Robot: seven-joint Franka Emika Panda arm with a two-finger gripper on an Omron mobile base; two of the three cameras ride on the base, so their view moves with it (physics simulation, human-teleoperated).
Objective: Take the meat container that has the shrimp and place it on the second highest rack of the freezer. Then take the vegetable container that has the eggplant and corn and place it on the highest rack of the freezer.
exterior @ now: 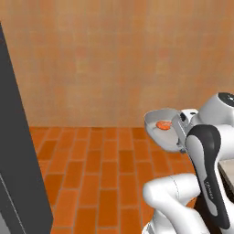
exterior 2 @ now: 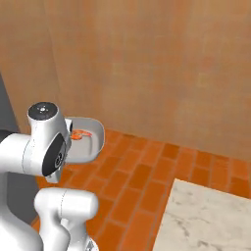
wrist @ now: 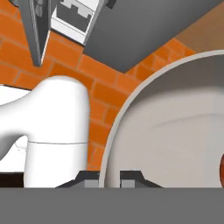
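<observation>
My fingers (wrist: 110, 178) pinch the rim of the stiff, light shrimp container (exterior: 161, 129), likely tippy held edge-on.

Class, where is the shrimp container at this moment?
The shrimp container is held up in the gripper above the brick floor, right of the dark freezer in the left base view.

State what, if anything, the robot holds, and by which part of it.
The meat container with the shrimp, gripped at its rim: in the hand view the jaws straddle the container's edge.
</observation>
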